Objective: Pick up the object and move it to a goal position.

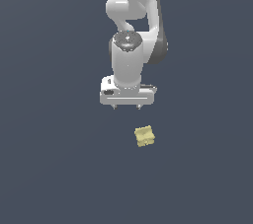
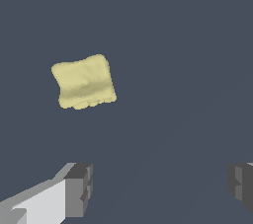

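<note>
The object is a small pale yellow, roughly square block with a bumpy surface (image 1: pixel 144 136); it lies flat on the dark grey floor. In the exterior view it sits below the white gripper and a little toward the exterior view's right. My gripper (image 1: pixel 127 107) hangs above the floor, apart from the block, with only short fingertip stubs showing under the hand. In the wrist view the block (image 2: pixel 84 81) lies beyond the fingertips (image 2: pixel 79 189), off to one side of the gap. My gripper (image 2: pixel 159 186) is open and empty, with its jaws wide apart.
The floor (image 1: pixel 49 168) is a plain dark grey surface all around. The white arm (image 1: pixel 133 16) rises behind the gripper. No goal marker shows in either view.
</note>
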Robot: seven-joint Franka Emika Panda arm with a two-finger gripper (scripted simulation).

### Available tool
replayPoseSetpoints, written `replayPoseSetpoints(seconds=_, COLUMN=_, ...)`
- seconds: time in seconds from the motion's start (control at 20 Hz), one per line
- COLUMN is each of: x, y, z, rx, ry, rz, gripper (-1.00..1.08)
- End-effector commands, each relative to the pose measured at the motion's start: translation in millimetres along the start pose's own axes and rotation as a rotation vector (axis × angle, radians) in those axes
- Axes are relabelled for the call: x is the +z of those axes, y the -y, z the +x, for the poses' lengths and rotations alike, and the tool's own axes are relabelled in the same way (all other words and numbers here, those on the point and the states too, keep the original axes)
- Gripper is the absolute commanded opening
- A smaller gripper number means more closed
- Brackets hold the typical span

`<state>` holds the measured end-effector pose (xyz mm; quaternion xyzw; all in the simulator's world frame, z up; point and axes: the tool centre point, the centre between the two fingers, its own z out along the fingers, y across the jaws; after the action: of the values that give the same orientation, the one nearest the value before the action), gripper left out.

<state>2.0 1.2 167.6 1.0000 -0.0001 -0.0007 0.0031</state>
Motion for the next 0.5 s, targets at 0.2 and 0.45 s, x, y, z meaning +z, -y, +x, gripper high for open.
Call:
replayPoseSetpoints(seconds=0.2, x=0.4, y=2.6, z=1.7, rx=-0.012, ry=-0.002, rz=-0.008, gripper=1.0)
replayPoseSetpoints(seconds=0.45, x=0.9, y=8.5, z=5.3, rx=-0.038, ry=-0.008, rz=-0.026, gripper=1.0)
